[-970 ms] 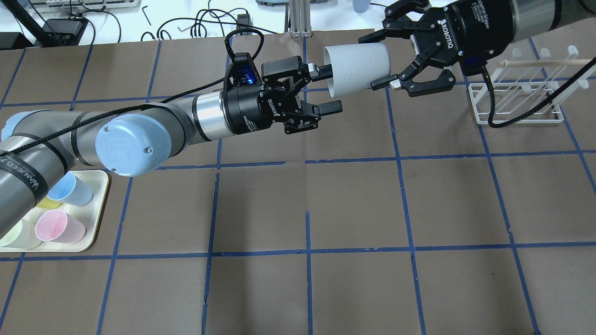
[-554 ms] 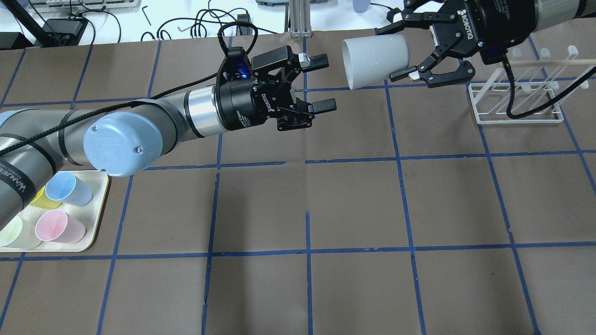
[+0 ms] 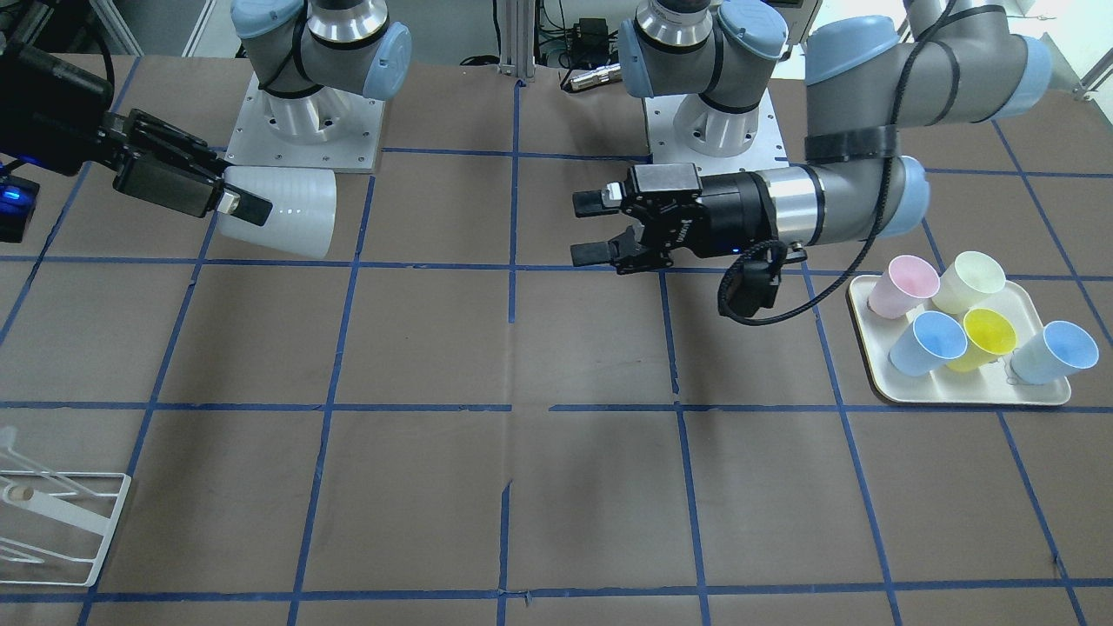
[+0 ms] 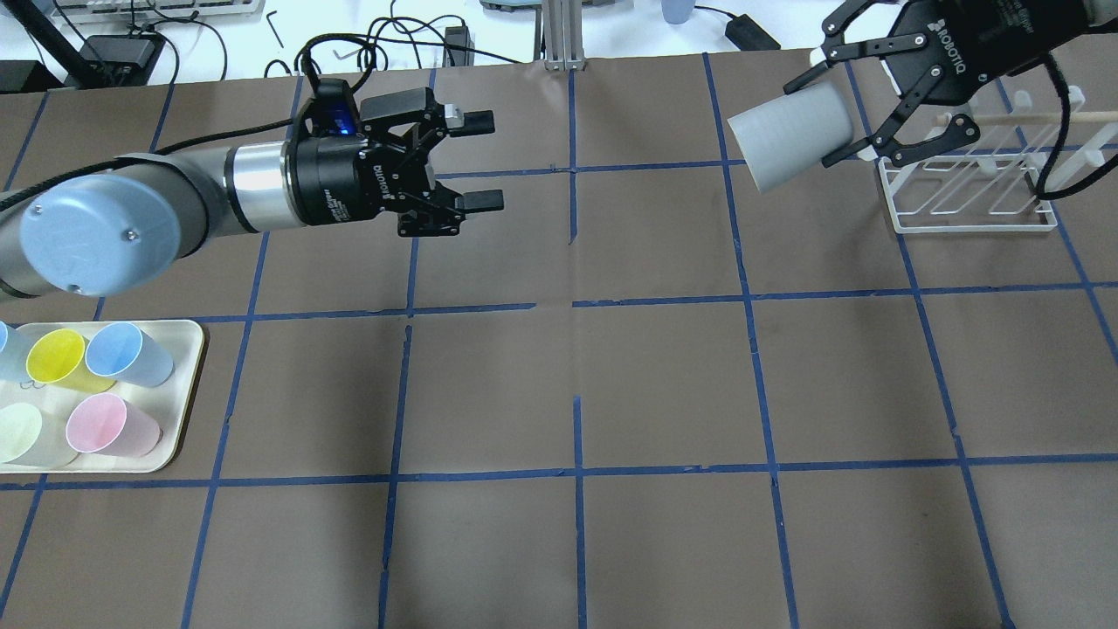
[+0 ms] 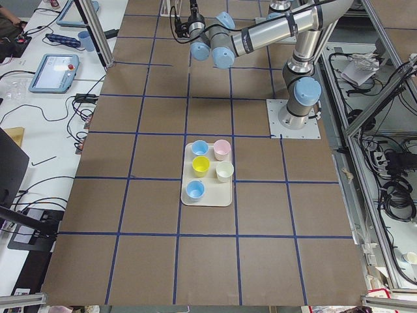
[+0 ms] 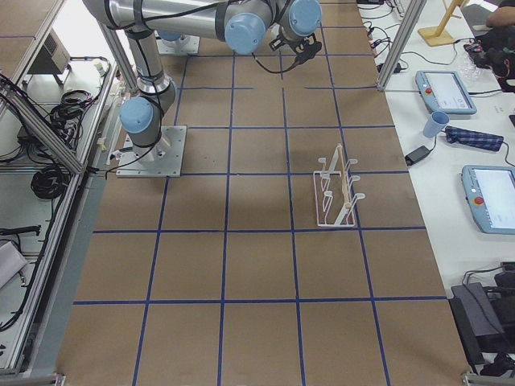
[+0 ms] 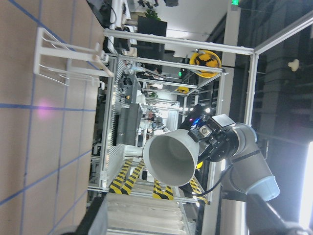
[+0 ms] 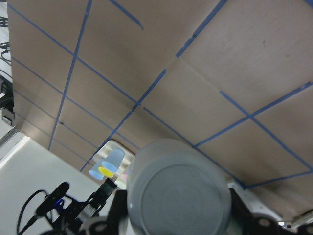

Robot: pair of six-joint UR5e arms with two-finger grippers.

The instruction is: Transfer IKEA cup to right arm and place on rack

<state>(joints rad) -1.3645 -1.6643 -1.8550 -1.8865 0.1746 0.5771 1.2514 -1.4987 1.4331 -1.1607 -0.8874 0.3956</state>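
The right claw (image 4: 825,118) is clamped on the IKEA cup (image 4: 786,140), one finger on each side of the tapered wall. The cup's base sits in toward the claw's palm and its wide mouth points away from it. The cup is held on its side, slightly tilted, clear of the worktop (image 4: 664,384). The right wrist view shows its round grey base filling the lower middle, with the worktop beyond it.

Next nearest to that claw is the rack (image 4: 969,229), standing on the worktop below it. In the overhead view the claw's lower finger overlaps the rack's end. The front-facing view shows open worktop between them, so the two are apart.

Well away, on the side the cup's mouth faces, is the left claw (image 4: 480,160). Its jaws are spread with nothing between them, and its fingertips point toward the cup. Its wrist camera looks straight into the cup's darker inside.

Farthest from the right claw, past the left claw and beside the left arm, a cream tray (image 4: 188,393) lies on the worktop. It carries a pink cup (image 4: 109,425), a yellow one (image 4: 57,360), a pale cream-green one (image 4: 22,434) and light blue ones (image 4: 127,354).
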